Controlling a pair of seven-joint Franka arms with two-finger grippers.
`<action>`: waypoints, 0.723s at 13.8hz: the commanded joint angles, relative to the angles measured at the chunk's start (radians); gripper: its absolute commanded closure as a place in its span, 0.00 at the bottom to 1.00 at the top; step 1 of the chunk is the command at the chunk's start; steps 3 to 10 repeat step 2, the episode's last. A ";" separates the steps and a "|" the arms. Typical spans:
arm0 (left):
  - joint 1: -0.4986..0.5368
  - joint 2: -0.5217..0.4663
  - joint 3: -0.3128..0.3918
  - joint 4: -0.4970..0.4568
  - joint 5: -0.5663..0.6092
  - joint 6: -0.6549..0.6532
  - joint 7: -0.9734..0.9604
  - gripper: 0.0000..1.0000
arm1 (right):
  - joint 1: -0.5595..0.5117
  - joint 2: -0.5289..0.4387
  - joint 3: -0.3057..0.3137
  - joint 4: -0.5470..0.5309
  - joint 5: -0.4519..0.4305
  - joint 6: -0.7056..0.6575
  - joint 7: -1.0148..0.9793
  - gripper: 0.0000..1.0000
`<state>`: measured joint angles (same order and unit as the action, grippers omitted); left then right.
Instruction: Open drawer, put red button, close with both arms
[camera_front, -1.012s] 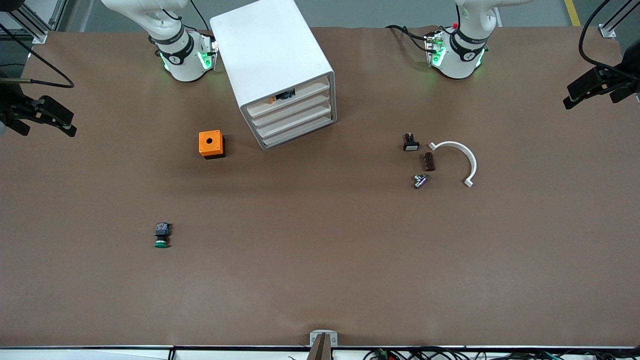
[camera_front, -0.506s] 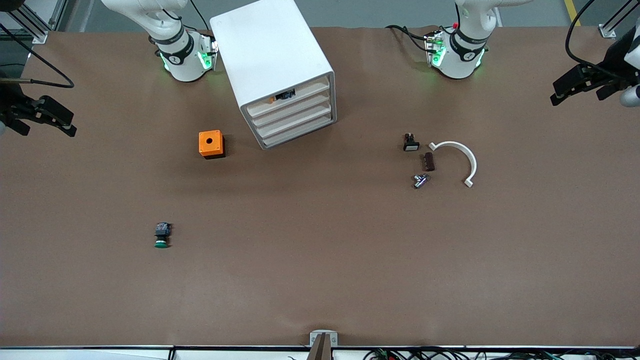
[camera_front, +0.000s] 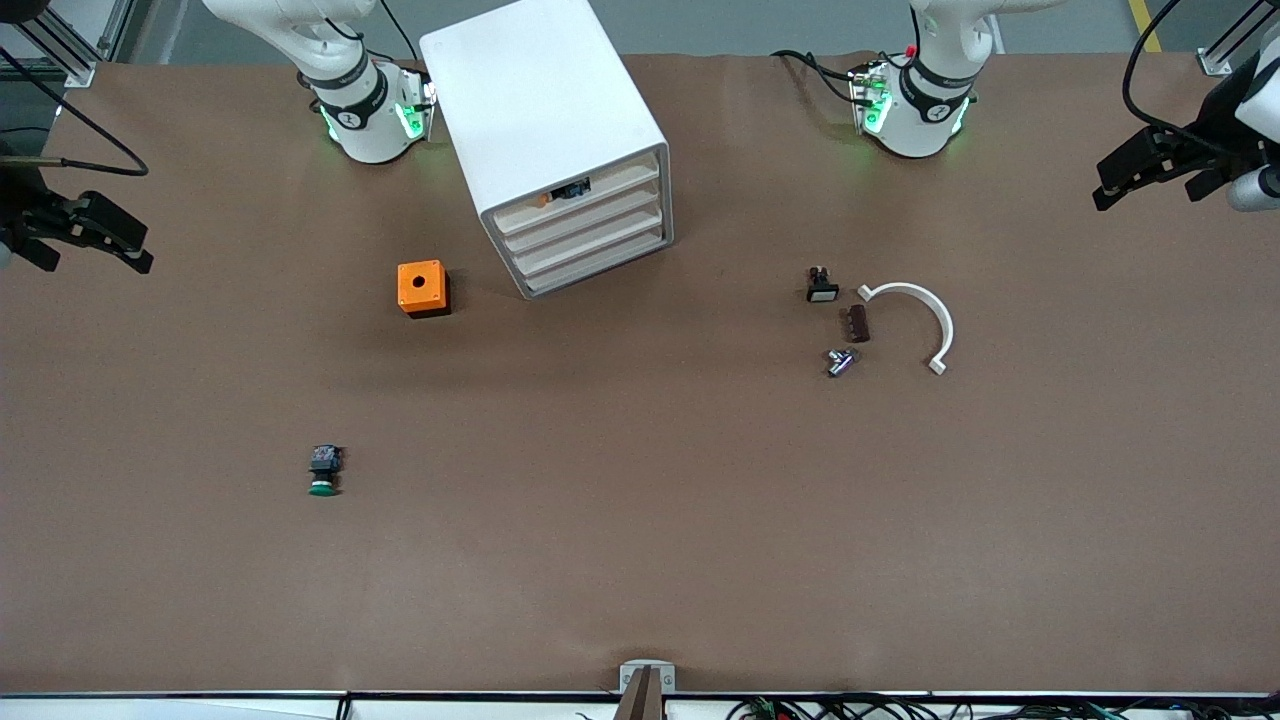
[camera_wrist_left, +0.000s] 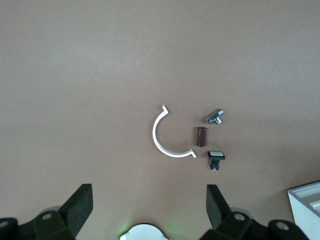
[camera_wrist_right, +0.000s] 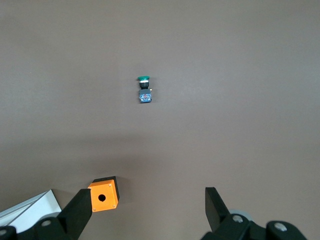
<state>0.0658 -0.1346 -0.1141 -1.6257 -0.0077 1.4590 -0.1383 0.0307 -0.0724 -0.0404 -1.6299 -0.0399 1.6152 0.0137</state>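
Observation:
The white cabinet (camera_front: 545, 110) stands between the arm bases, and its four white drawers (camera_front: 590, 235) are all pushed in. The top level shows small orange and black parts (camera_front: 565, 192). No red button is in view. A green-capped button (camera_front: 323, 472) lies on the table toward the right arm's end; it also shows in the right wrist view (camera_wrist_right: 144, 87). My left gripper (camera_front: 1150, 188) hangs open and empty over the left arm's end of the table, also seen in its wrist view (camera_wrist_left: 148, 199). My right gripper (camera_front: 88, 248) is open and empty over the other end (camera_wrist_right: 147, 204).
An orange box with a round hole (camera_front: 421, 288) sits beside the cabinet. Toward the left arm's end lie a white curved bracket (camera_front: 925, 312), a white-capped black button (camera_front: 821, 286), a small brown block (camera_front: 857, 323) and a metal fitting (camera_front: 840, 361).
My left gripper has moved a little inward over the table from its end. The right arm and all objects are unchanged.

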 joint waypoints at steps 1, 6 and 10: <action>0.003 -0.005 -0.002 0.001 0.000 0.006 0.017 0.00 | -0.022 0.010 0.014 0.024 0.014 -0.017 -0.005 0.00; 0.002 -0.007 -0.002 0.001 0.000 0.006 0.014 0.00 | -0.022 0.010 0.014 0.024 0.014 -0.017 -0.005 0.00; 0.002 -0.007 -0.002 0.001 0.000 0.006 0.014 0.00 | -0.022 0.010 0.014 0.024 0.014 -0.017 -0.005 0.00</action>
